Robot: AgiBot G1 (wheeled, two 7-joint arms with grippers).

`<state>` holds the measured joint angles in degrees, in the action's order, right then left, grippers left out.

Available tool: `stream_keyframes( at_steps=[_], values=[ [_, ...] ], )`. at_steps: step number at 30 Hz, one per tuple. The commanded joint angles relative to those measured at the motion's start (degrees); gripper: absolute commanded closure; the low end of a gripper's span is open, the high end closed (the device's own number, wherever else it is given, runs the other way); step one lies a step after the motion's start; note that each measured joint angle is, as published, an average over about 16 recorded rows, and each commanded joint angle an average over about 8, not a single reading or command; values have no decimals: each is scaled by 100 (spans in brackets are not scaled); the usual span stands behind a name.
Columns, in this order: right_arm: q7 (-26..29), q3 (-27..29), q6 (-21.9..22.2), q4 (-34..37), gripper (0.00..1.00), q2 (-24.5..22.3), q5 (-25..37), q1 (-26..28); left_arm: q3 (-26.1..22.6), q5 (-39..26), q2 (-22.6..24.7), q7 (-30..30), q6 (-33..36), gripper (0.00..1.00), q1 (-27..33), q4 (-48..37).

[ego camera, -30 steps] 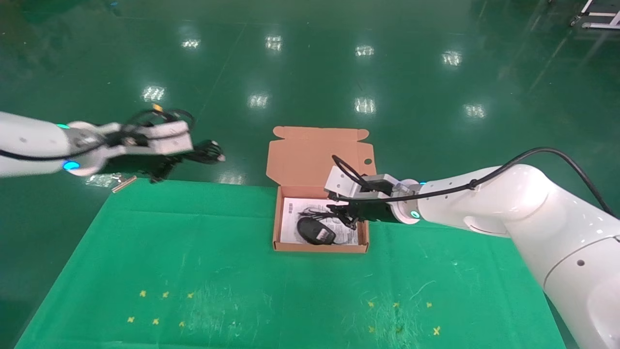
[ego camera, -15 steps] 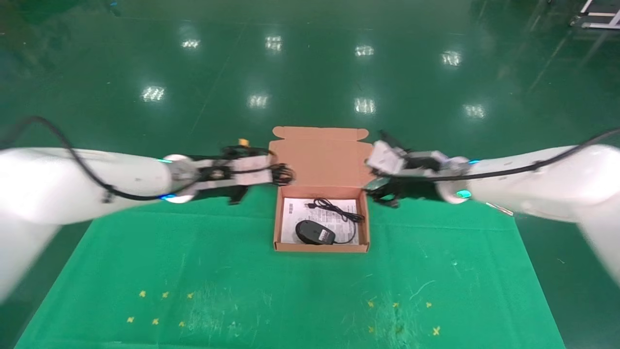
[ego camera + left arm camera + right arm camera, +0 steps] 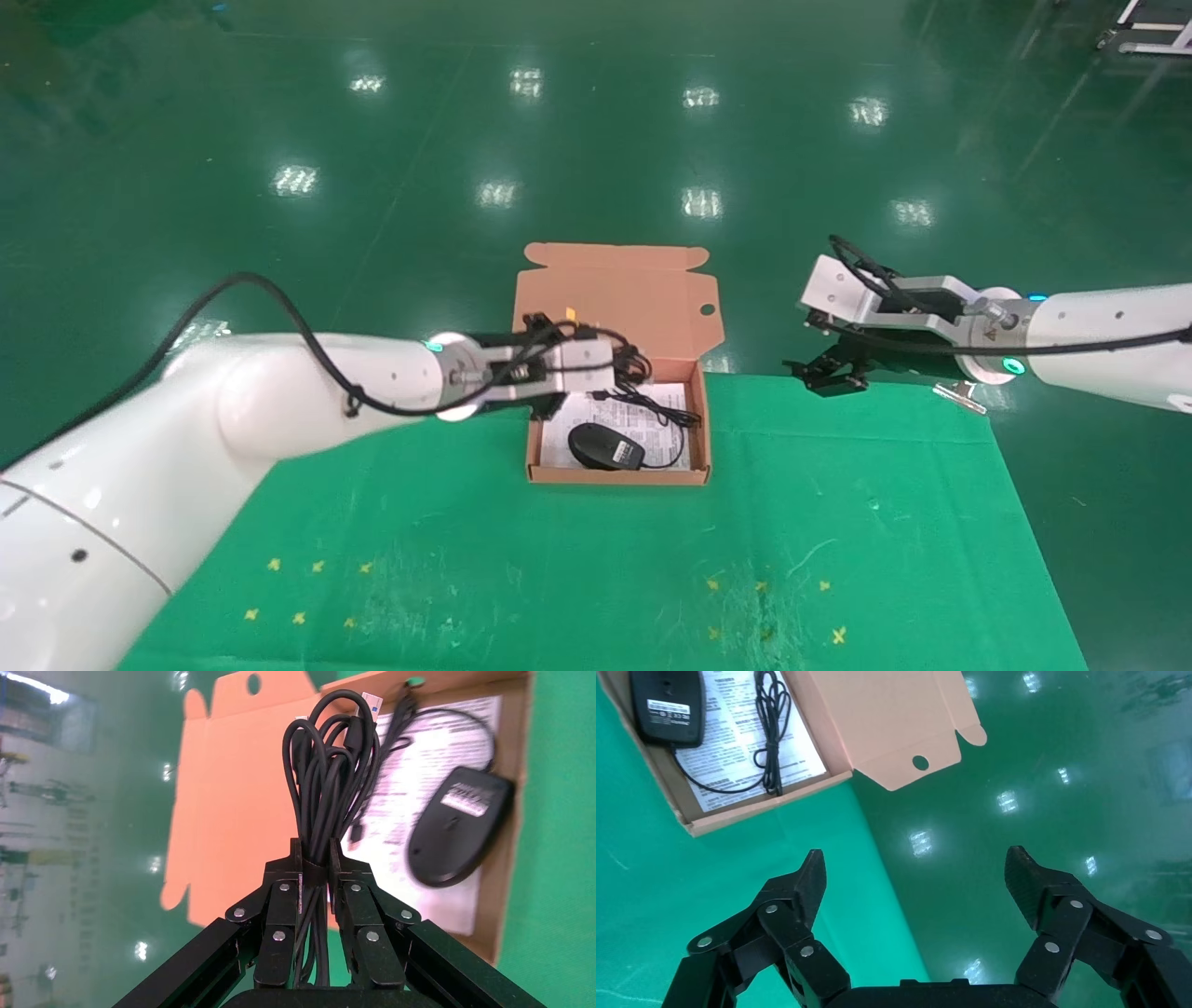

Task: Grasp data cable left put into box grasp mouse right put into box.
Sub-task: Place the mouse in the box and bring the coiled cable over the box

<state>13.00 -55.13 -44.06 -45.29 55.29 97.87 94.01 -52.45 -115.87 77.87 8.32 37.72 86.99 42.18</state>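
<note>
Data cable (black, looped bundle) pinched in left gripper, seemingly above box.

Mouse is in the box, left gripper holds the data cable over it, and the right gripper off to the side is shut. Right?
Not quite: the right gripper is open, fingers spread wide with nothing between them, as the right wrist view shows. The rest holds: the mouse lies in the box, and the left gripper is shut on the data cable over it.
</note>
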Motion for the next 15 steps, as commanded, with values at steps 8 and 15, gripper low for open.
stream_keyframes(
  at_steps=[8,15],
  values=[
    [837,-146,49,-749,0,-266,490,-106,-739,718,66,-120,-475,100,-55,-61],
    [1158,-196,64,-1024,0,-350,699,-142,-1261,1033,81,-54,-709,37,-6,-18]
  ],
)
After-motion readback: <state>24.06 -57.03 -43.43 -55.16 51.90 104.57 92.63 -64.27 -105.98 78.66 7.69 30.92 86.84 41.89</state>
